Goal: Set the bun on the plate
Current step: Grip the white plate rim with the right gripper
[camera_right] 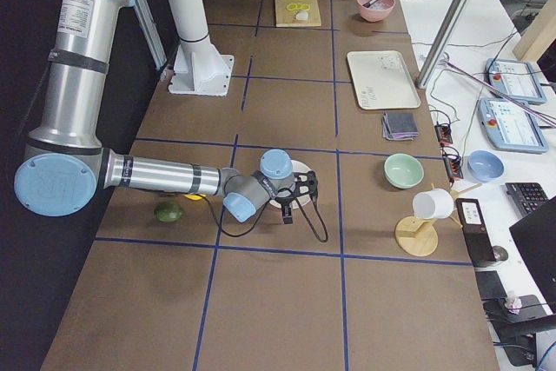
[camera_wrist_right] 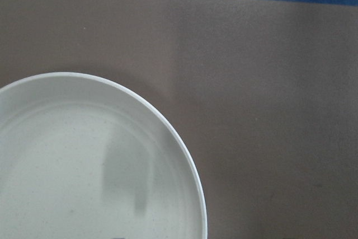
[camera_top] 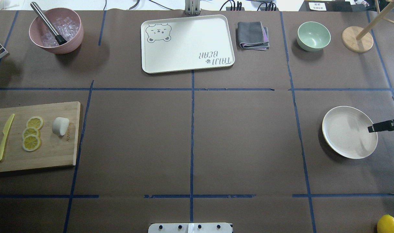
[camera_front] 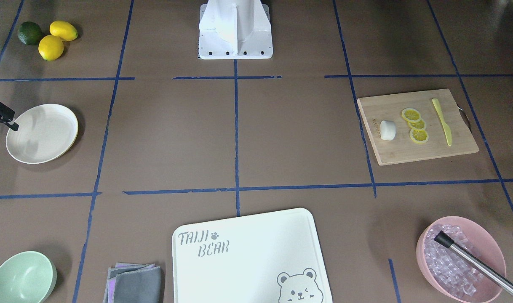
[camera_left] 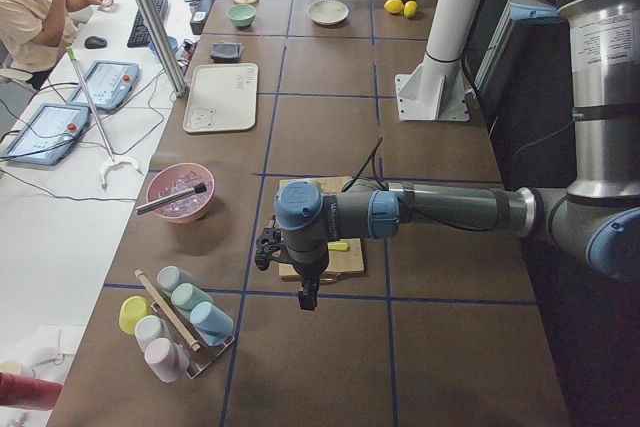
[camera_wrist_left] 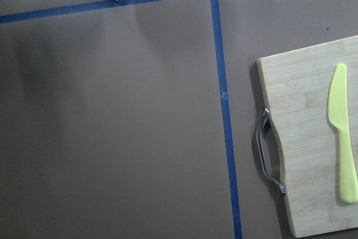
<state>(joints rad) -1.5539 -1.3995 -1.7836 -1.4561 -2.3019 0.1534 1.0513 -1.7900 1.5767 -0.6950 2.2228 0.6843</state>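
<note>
overhead exterior: bun on the board, plate far across the table
the bun lies on the wooden board just beside the lemon slices, well apart from the plate. pickup looks not yet begun. the left gripper hangs near the board's end, the right gripper over the plate's rim; i cannot tell whether either's fingers are spread. next, likely, the left must reach the bun.

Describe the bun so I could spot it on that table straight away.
Find the wooden cutting board at the table's end on the robot's left. On it lie a yellow knife, three lemon slices, then the bun nearest the table's middle. It is the only white thing there, a stubby rounded lump, not a flat yellow disc.
</note>
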